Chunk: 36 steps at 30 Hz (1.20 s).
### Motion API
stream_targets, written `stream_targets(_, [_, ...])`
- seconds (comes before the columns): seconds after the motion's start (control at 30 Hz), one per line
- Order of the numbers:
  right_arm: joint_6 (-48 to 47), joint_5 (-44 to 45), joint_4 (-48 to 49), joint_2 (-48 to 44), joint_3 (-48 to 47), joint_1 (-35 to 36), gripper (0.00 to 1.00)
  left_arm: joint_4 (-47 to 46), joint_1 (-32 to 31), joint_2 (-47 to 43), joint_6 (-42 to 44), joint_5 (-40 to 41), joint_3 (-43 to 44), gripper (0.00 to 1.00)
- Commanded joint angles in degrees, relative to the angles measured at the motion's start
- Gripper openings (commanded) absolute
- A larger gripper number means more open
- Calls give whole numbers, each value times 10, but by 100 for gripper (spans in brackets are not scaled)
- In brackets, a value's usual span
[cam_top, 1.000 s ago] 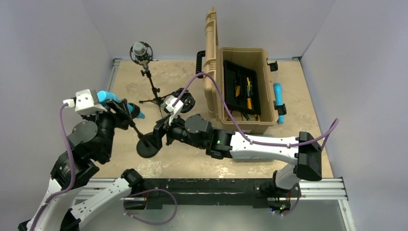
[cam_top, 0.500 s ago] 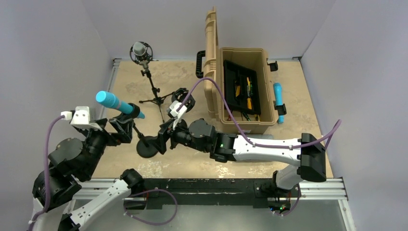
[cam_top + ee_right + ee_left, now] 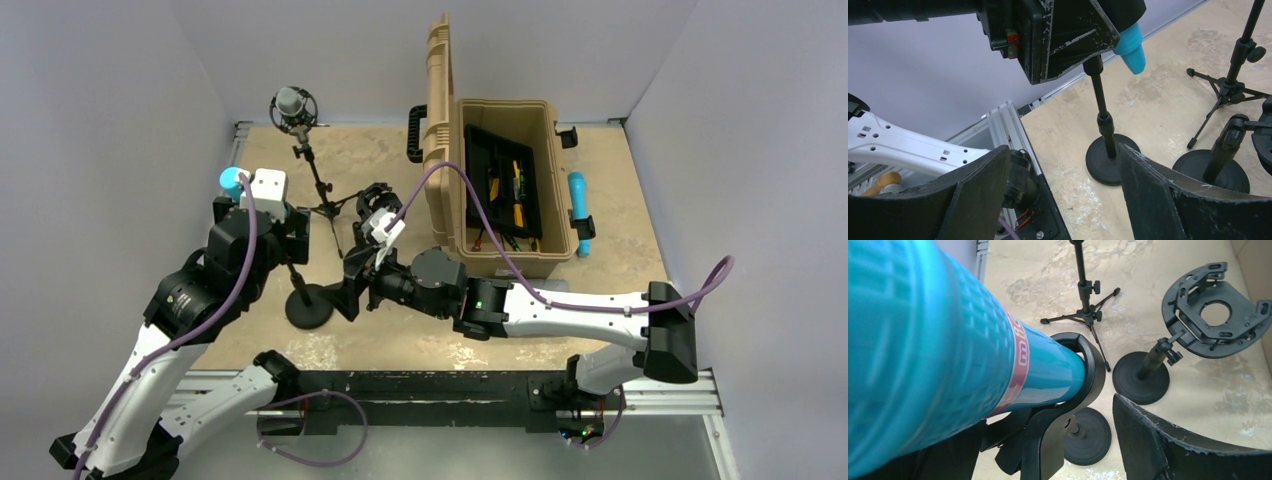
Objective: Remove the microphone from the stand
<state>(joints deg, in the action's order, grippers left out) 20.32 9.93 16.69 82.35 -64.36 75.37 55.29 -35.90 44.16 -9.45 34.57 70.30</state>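
Observation:
The teal microphone [image 3: 948, 340] sits in the black clip [image 3: 1088, 370] of a round-base stand [image 3: 308, 308]. My left gripper [image 3: 287, 228] is open and straddles the microphone body. Its right finger [image 3: 1168, 440] stands apart from the microphone, and its left finger is hidden behind it. In the top view only the microphone's head [image 3: 232, 182] shows beside the wrist. My right gripper [image 3: 1064, 150] is open and empty, well above the stand base [image 3: 1108, 160], beside the pole [image 3: 1100, 110]. The microphone's tail [image 3: 1130, 47] pokes out under the left gripper.
A grey microphone [image 3: 294, 105] on a tripod [image 3: 322, 195] stands behind. An empty shock mount on a round-base stand [image 3: 378, 205] is next to the right wrist. An open tan toolbox [image 3: 505, 250] sits to the right, with another teal microphone [image 3: 578, 215] beyond it.
My left arm lowered its gripper to the microphone and now straddles it. My right gripper has shifted slightly right of the stand base.

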Motion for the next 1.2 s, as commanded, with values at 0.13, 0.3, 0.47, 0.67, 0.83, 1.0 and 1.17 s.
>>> stream_targets(0.13, [-9, 23, 4, -16, 4, 3, 76, 82, 13, 24, -114, 24, 41, 62])
stream_targets(0.3, [-10, 24, 5, -7, 2, 3, 76, 134, 13, 43, -236, 29, 64, 36])
stream_targets(0.47, [-5, 24, 1, -3, -1, 3, 76, 146, 12, 47, -314, 44, 64, 32])
stream_targets(0.67, [-6, 23, 15, 2, 8, 5, 76, 112, 13, 28, -302, -25, 67, 55])
stream_targets(0.83, [-11, 131, -4, 19, -18, 35, 80, 121, 12, 5, -291, -58, 81, 93])
stream_targets(1.0, [26, 278, -26, 54, -59, 74, 82, 119, 12, -49, -275, -88, 89, 100])
stream_targets(1.17, [28, 376, -11, 97, -103, 119, 82, 102, 12, -118, -241, -126, 103, 100])
